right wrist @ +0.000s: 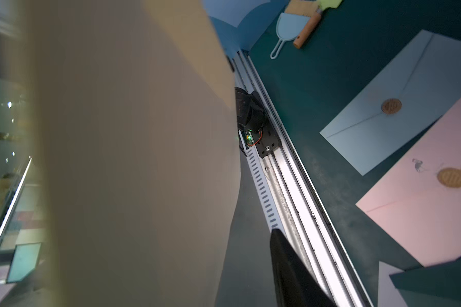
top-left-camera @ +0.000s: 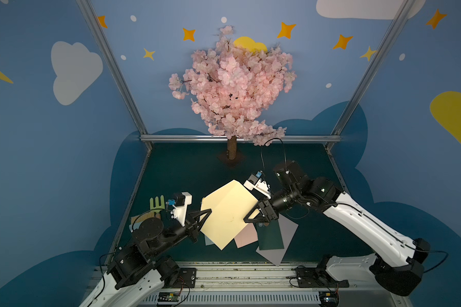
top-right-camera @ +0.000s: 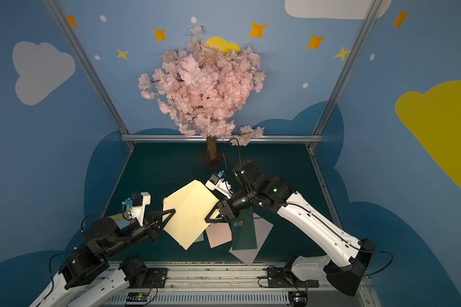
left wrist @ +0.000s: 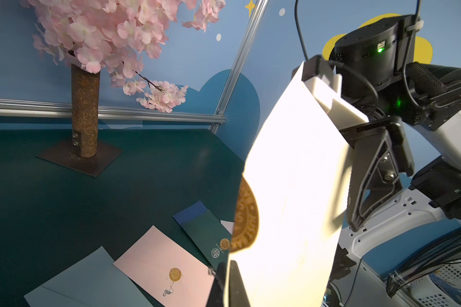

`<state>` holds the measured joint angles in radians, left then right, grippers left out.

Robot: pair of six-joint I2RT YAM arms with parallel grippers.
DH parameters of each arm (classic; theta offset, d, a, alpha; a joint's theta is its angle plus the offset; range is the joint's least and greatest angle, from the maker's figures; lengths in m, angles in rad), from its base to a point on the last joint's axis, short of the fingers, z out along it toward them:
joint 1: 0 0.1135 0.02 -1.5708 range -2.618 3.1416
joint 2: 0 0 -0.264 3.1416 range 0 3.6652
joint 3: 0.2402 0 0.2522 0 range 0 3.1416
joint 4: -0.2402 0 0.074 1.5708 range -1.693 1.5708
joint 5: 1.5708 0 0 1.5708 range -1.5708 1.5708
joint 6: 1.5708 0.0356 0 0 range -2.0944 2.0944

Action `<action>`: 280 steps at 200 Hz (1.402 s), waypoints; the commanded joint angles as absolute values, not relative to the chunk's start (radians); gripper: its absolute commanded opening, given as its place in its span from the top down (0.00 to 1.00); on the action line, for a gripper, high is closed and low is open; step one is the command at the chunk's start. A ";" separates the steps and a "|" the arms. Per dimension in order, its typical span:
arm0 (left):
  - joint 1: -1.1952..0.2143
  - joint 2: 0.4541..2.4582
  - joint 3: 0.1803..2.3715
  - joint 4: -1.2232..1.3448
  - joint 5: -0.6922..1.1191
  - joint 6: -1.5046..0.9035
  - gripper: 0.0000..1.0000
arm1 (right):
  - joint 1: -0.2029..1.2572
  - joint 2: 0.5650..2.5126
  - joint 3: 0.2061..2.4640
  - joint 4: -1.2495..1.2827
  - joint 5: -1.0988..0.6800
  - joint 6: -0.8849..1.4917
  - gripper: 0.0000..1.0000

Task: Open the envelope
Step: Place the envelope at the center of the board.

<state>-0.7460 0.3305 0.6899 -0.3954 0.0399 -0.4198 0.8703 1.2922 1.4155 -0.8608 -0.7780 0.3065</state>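
Left gripper [top-left-camera: 209, 210] being pressed shut on left edge of cream envelope [top-left-camera: 226, 212], envelope being held aloft at frame centre, right gripper [top-left-camera: 245, 220] being held parted at right edge

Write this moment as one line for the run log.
left gripper: shut on cream envelope edge | right gripper: open, at opposite edge | cream envelope: held above table
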 commanded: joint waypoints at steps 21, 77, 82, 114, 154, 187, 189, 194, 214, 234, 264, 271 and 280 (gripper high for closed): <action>-0.741 0.302 0.692 -0.349 0.005 -0.444 0.97 | 0.857 1.362 1.437 -0.813 -0.535 0.397 0.37; -0.740 0.316 0.667 -0.291 0.033 -0.475 0.97 | 0.863 1.544 1.566 -0.719 -0.411 0.449 0.37; -0.741 0.320 0.665 -0.286 0.039 -0.479 0.97 | 0.865 1.564 1.580 -0.706 -0.416 0.453 0.37; -0.741 0.328 0.662 -0.288 0.032 -0.485 0.97 | 0.866 1.653 1.665 -0.703 -0.381 0.459 0.37; -0.740 0.292 0.672 -0.400 -0.230 -0.494 0.97 | 0.862 1.669 1.679 -0.750 -0.308 0.456 0.36; -0.734 0.318 0.690 -0.556 -0.615 -0.553 0.97 | 0.869 1.588 1.606 -0.791 -0.236 0.442 0.36; -0.732 0.321 0.691 -0.558 -0.624 -0.556 0.97 | 0.871 1.582 1.601 -0.792 -0.232 0.443 0.36; -0.727 0.333 0.695 -0.561 -0.641 -0.562 0.97 | 0.873 1.565 1.585 -0.795 -0.224 0.442 0.36; -0.674 0.401 0.711 -0.545 -0.638 -0.562 0.97 | 0.882 1.503 1.531 -0.807 -0.205 0.440 0.36; -0.546 0.488 0.707 -0.474 -0.486 -0.552 0.97 | 0.888 1.444 1.471 -0.792 -0.199 0.440 0.36; -0.243 0.646 0.710 -0.325 -0.119 -0.590 0.97 | 0.891 1.390 1.409 -0.788 -0.193 0.440 0.36; -0.177 0.691 0.714 -0.287 -0.029 -0.600 0.97 | 0.891 1.380 1.397 -0.787 -0.190 0.440 0.36; -0.090 0.755 0.726 -0.244 0.078 -0.615 0.97 | 0.891 1.370 1.384 -0.785 -0.190 0.442 0.36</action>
<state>-0.2539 0.6449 0.6880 -0.4019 -0.2562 -0.5732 0.8875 1.3937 1.4193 -0.7776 -0.2157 0.4480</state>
